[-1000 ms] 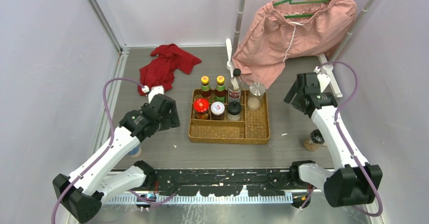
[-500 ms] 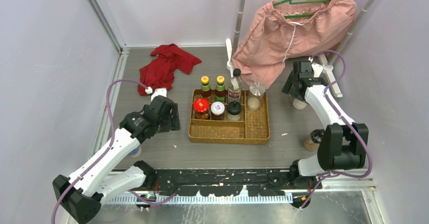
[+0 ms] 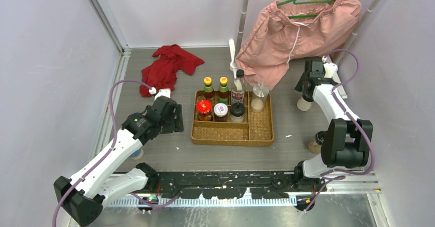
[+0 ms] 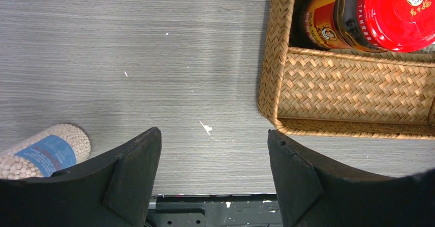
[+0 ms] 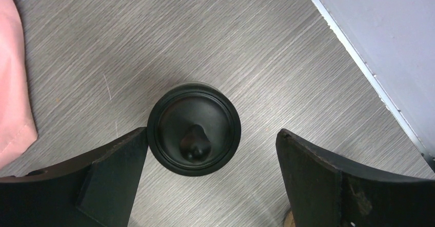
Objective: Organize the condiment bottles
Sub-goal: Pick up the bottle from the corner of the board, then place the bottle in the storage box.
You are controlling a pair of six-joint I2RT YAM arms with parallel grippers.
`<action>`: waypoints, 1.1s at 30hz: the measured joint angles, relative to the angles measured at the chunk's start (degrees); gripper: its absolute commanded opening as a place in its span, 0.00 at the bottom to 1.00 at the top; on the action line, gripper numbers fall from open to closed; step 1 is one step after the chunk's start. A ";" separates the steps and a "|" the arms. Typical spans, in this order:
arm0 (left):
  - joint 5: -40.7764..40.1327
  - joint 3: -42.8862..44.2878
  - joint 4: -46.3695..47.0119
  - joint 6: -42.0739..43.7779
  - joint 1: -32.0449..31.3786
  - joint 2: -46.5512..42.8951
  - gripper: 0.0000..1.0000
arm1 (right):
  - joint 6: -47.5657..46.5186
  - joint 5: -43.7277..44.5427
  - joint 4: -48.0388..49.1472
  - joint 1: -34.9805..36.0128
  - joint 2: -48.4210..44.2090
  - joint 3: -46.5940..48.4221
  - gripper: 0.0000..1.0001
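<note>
Right gripper [image 5: 210, 145] spread wide, empty, hovering over black-lidded shaker [image 5: 194, 128] on table by right wall, well apart from tray [image 3: 233, 133]. Step looks like pickup approach. Next: drop straight, pinch below lid, carry to free compartment. Left gripper [image 4: 213, 145] also released, idle beside tray.
</note>
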 measured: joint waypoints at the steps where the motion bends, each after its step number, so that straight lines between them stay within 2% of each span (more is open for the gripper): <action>1: 0.04 0.00 0.00 0.00 0.00 0.00 0.76 | 0.02 -0.07 0.15 -0.11 0.39 0.00 0.99; 6: 0.22 0.00 0.00 0.02 0.00 -0.15 0.76 | 0.22 -0.85 0.66 -0.13 2.25 0.00 0.94; 9: 0.24 0.00 0.00 0.02 0.00 -0.42 0.76 | 0.26 -1.20 1.03 -0.13 3.04 0.00 0.88; 15: 0.26 0.00 0.00 0.02 0.00 -1.09 0.75 | 0.63 -1.49 1.62 -0.11 4.87 0.00 0.60; 17: 0.26 0.00 0.00 0.02 0.00 -1.11 0.75 | 1.20 -1.57 1.95 -0.13 4.87 0.09 0.55; 27: 0.24 0.00 0.00 0.00 0.00 -1.11 0.75 | 1.73 -2.71 0.31 -0.13 3.91 0.07 0.54; 33: 0.22 0.00 0.00 0.00 0.00 -1.09 0.75 | 1.70 -5.40 -4.04 0.22 -3.23 -0.15 0.54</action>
